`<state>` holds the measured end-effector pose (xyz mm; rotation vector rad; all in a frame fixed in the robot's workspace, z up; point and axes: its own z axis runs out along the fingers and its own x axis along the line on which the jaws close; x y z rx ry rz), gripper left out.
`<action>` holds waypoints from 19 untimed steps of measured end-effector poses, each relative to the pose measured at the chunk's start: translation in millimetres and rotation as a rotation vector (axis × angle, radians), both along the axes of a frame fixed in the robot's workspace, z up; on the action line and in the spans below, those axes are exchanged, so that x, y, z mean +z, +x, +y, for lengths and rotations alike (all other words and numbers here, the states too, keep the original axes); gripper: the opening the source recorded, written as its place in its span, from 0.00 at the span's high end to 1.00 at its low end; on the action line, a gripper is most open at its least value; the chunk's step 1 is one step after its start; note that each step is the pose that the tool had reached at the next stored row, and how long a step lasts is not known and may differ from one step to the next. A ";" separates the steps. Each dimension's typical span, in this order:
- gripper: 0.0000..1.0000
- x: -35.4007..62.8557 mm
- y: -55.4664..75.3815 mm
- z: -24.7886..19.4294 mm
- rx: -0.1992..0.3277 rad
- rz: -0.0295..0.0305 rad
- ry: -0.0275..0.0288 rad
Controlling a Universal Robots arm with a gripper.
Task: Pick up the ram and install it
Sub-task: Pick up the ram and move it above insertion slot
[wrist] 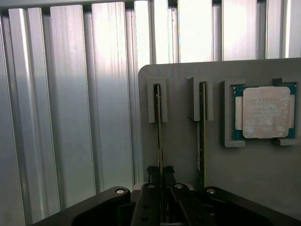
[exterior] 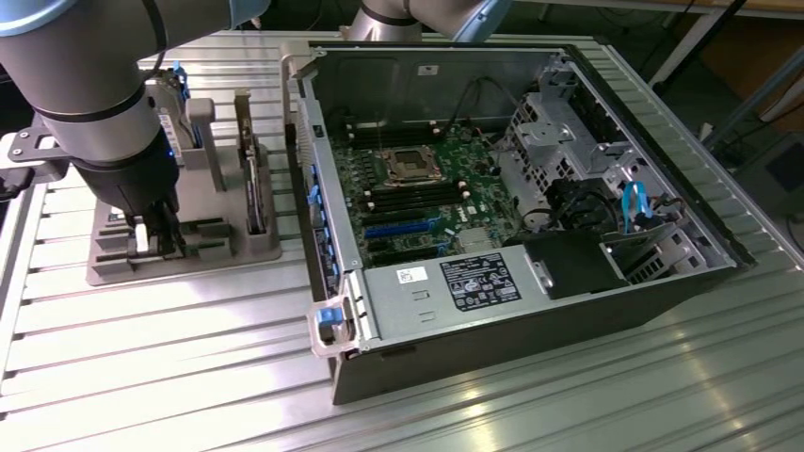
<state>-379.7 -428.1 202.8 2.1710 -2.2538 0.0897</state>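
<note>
Two rams stand on edge in slots of a grey holder [wrist: 188, 70]; from the wrist view each reads as a thin green strip. My gripper [wrist: 160, 172] sits over the nearer ram [wrist: 159, 122], with a black fingertip [wrist: 153, 171] pressed against each side of it. The other ram [wrist: 202, 127] stands free one slot over. In the exterior view the gripper [exterior: 149, 247] reaches down into the holder [exterior: 188, 268] at that view's left, and the stick it clamps is hidden behind the fingers. The open computer case [exterior: 503, 311] lies to the right, with dark memory slots [exterior: 415, 200] on its motherboard.
A square silver processor [wrist: 263, 113] rests in a recess of the holder beside the sticks. A hard drive [exterior: 255, 188] stands upright in the holder. The case holds a processor socket [exterior: 409, 165], a power supply [exterior: 472, 280] and blue cables [exterior: 632, 202]. Ribbed aluminium table [exterior: 164, 367] surrounds everything.
</note>
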 end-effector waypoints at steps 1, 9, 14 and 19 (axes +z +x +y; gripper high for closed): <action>0.86 0.0 0.0 0.0 0.000 -0.0001 0.0000; 0.86 7.1 0.0 0.0 0.000 0.0000 0.0000; 0.86 13.2 0.0 0.0 0.000 0.0001 -0.0001; 0.86 25.2 0.0 0.0 0.000 0.0000 0.0001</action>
